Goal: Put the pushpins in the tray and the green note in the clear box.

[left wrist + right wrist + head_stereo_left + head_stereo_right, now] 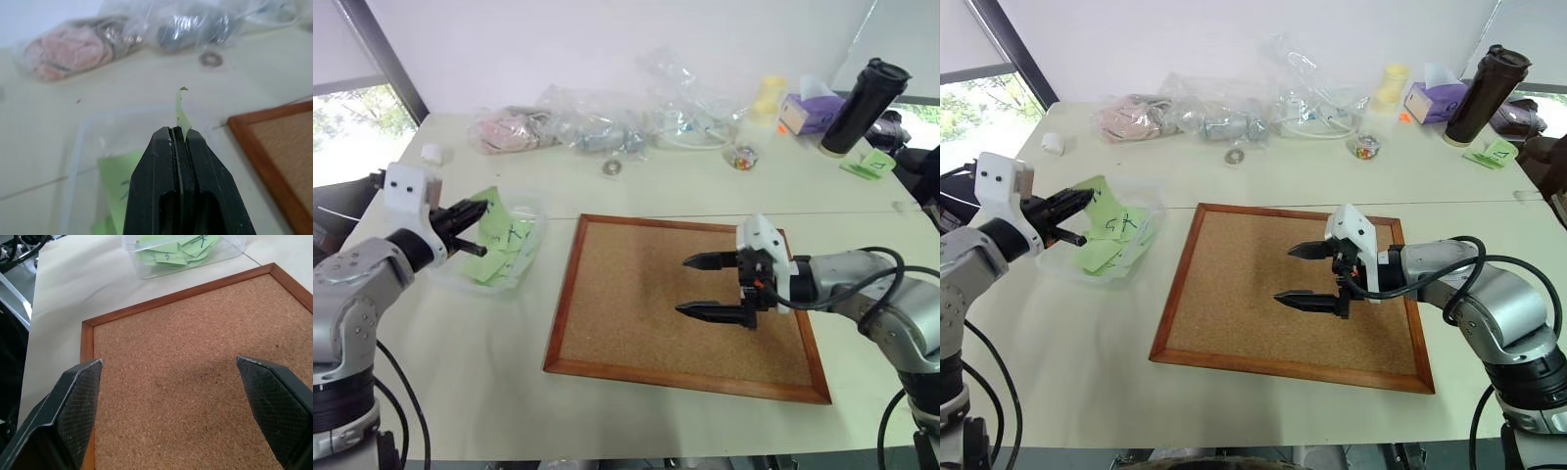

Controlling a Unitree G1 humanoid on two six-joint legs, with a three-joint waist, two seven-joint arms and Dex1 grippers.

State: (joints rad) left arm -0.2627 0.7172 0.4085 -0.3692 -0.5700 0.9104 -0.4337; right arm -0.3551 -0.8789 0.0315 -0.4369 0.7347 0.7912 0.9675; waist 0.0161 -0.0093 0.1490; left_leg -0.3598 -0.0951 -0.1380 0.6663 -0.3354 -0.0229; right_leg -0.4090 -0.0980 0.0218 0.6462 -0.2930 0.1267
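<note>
My left gripper (481, 227) is shut on the green note (182, 110), whose thin edge sticks out past the closed fingers. It holds the note just above the clear box (460, 282) at the table's left, where other scribbled green notes (504, 264) lie. My right gripper (683, 286) hovers open over the bare cork board (636, 323), pointing left with nothing between its fingers (78, 396). At the back, a small clear dish (741, 157) holds tiny coloured bits; I cannot tell whether these are the pushpins.
Clear plastic bags (597, 127) line the back of the table, with a metal ring (612, 166) in front of them. A black tumbler (862, 108), a tissue box (813, 108) and another green note (871, 164) sit at the back right. A white cap (432, 152) lies far left.
</note>
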